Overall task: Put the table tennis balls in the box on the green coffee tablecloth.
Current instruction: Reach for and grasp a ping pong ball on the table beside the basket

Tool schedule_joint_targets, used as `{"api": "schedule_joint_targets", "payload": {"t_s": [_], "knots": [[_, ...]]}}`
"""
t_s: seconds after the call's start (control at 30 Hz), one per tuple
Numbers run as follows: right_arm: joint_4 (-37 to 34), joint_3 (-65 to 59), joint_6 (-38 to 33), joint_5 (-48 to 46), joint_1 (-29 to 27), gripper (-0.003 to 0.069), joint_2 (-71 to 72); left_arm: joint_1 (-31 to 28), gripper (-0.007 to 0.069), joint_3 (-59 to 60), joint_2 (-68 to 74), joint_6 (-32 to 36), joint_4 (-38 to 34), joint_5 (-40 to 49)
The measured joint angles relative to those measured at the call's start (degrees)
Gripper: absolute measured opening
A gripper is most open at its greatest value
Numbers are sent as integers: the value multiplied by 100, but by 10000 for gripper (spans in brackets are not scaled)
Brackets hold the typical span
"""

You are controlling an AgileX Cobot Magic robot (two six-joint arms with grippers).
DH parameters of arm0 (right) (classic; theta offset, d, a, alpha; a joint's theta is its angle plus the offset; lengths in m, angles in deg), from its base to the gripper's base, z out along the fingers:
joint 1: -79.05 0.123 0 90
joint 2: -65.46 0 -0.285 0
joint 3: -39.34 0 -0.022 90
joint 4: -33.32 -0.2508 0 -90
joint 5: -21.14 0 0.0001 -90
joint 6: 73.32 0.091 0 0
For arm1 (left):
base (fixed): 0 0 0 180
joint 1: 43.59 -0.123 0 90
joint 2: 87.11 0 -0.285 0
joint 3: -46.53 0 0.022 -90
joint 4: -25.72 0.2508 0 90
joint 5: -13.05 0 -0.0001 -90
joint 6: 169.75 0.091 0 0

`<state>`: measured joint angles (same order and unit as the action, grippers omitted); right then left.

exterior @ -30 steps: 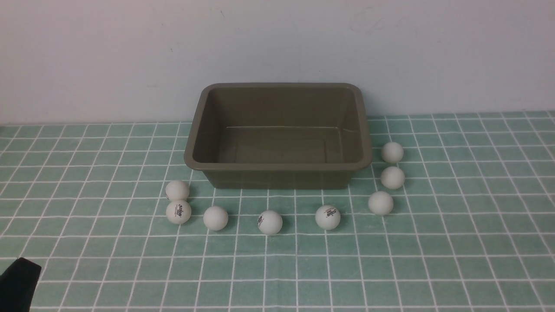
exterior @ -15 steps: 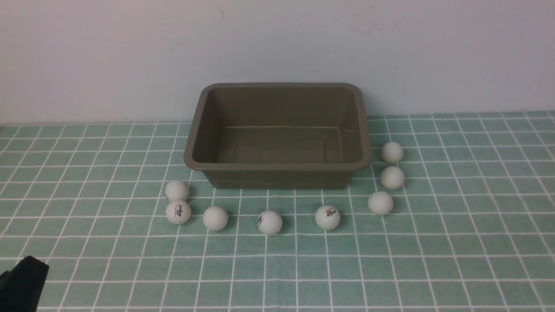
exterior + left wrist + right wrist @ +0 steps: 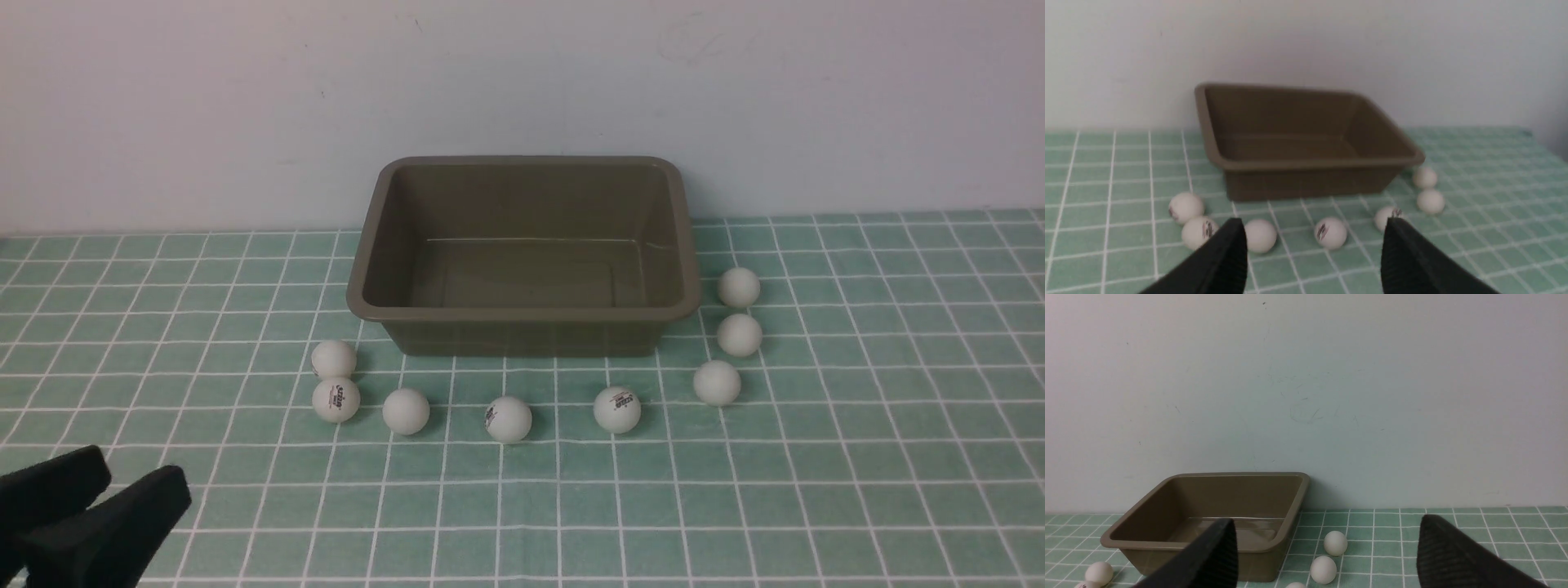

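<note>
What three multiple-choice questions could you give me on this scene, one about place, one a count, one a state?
1. Where do the table tennis balls lie relative to the box?
A. inside it
B. outside it, on the green tablecloth
C. behind it

2. How many balls are there?
A. five
B. six
C. eight

3. The box is:
A. upright and empty
B. overturned
C. half full

Answers: 1 B, every ball rests on the cloth outside the box; 2 C, eight show in the front view; 3 A, its bare floor shows.
</note>
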<state>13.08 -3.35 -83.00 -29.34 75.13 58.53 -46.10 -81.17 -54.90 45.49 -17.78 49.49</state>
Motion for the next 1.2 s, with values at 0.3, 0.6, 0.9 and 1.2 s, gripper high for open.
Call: {"api": "schedule_joint_targets", "payload": {"t_s": [0.3, 0.6, 0.9, 1.2], "knots": [[-480, 0, -1286, -192, 0, 531, 0, 0, 405, -1367, 2493, 346, 834, 126], [-1197, 0, -2109, -334, 0, 531, -416, 0, 405, -2061, 3819, 1031, 839, 147], [-1255, 0, -2726, -42, 0, 531, -2058, 17, 405, -2533, 4925, 1490, 655, 426], [-1580, -9, -3453, 886, 0, 531, -2721, 29, 405, -3013, 6227, 1692, 650, 586]]}}
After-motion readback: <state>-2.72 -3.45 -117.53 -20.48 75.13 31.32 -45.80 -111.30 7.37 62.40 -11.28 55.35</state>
